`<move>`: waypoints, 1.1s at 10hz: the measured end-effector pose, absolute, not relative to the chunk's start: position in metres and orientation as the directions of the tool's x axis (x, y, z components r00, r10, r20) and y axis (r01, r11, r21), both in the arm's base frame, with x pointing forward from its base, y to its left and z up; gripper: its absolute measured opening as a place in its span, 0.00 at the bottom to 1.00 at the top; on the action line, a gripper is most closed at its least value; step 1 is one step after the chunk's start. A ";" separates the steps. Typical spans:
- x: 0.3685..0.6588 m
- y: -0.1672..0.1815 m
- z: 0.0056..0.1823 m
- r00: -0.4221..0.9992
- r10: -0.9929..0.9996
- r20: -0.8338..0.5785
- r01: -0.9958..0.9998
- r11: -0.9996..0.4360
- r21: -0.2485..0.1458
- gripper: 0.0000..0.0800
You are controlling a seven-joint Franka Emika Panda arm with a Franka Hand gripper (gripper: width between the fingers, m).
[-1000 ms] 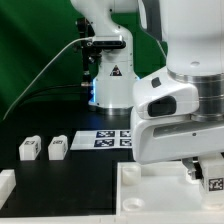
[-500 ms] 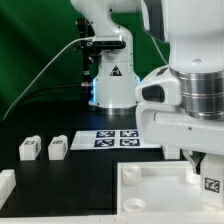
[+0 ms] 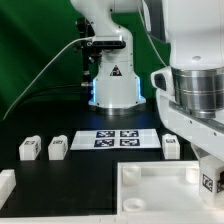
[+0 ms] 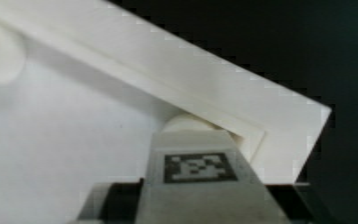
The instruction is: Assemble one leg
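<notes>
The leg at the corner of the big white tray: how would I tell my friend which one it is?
Find the big white tray, then its corner on the exterior view's right, under the robot arm. The leg there is a small white tagged block in the gripper; the other three legs lie loose on the black table, away from the tray.

Backdrop: green cloth (image 3: 40, 40) hangs in soft folds across the rear of the exterior view, darker toward that view's upper left. Work surface: matte black table (image 3: 90, 168), meeting the cloth along a slanted edge. The marker board (image 3: 118, 138) lies flat mid-table. Light even, diffuse. Wrist view: the black table shows all down the right side.
</notes>
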State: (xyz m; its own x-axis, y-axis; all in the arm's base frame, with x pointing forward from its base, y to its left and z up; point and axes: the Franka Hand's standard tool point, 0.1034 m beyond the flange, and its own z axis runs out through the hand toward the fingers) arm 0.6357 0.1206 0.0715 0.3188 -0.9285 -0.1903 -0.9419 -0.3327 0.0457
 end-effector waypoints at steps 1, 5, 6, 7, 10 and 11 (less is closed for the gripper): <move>0.636 0.121 0.071 0.219 -0.958 -0.185 -0.971 -0.233 0.060 0.36; 0.635 0.125 0.071 0.010 -0.988 -0.156 -1.000 -0.013 0.021 0.46; 0.635 0.126 0.071 0.046 -0.986 -0.158 -0.999 -0.049 0.016 0.46; 0.635 0.127 0.071 0.048 -0.985 -0.164 -0.999 -0.051 0.015 0.68; 0.631 0.125 0.072 0.577 -0.796 -0.183 -0.809 -0.587 0.000 0.81; 0.635 0.126 0.072 0.644 -0.744 -0.178 -0.759 -0.651 -0.024 0.81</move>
